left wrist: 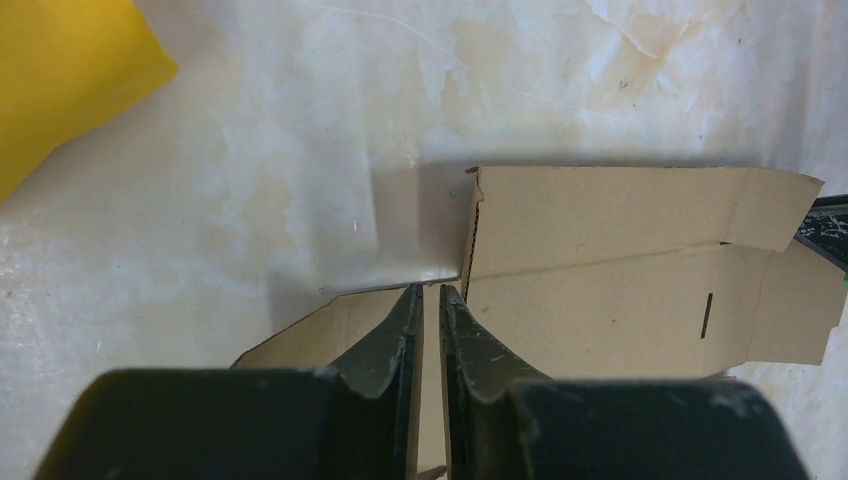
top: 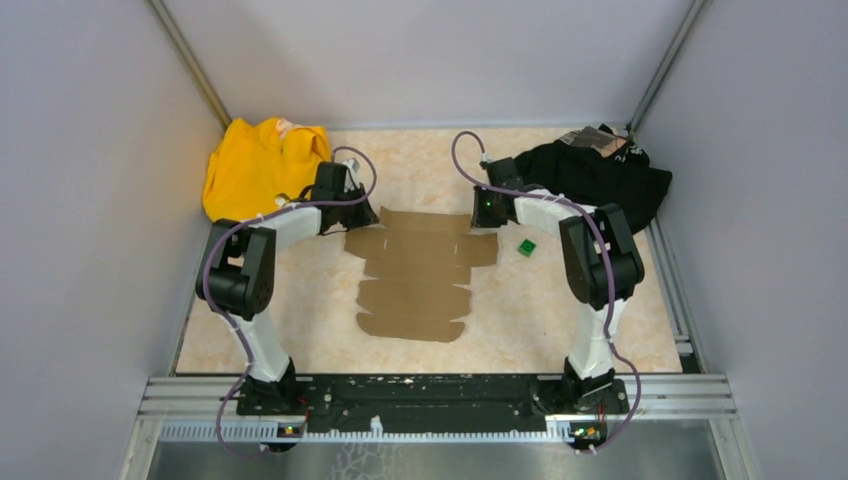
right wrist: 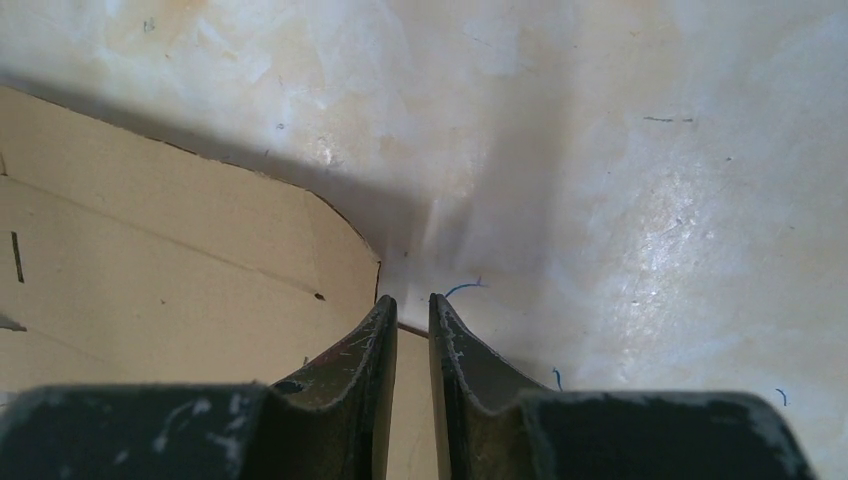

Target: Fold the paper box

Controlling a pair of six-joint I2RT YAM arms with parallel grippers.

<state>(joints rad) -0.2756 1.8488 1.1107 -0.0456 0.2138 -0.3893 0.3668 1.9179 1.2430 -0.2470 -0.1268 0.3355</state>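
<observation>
While left fingers (left wrist: 395, 340) and right fingers (right wrist: 368, 345) are each at a flap, the brown paper box (top: 420, 275) lies unfolded.

Bright, even overhead light.
Soft shadows beside the paper box (left wrist: 620, 260); sheen on the table (right wrist: 650, 230); blurred dark foreground in wrist views.

I have the paper box (top: 420, 275) lying on the table (top: 620, 310) between both arms. The left gripper (top: 357, 215) is at its far-left flap and the right gripper (top: 487, 212) at its far-right flap. A small cube (top: 526, 246) lies just right of the box. The left garment (top: 260, 165) and the right garment (top: 600, 172) sit in the far corners.
</observation>
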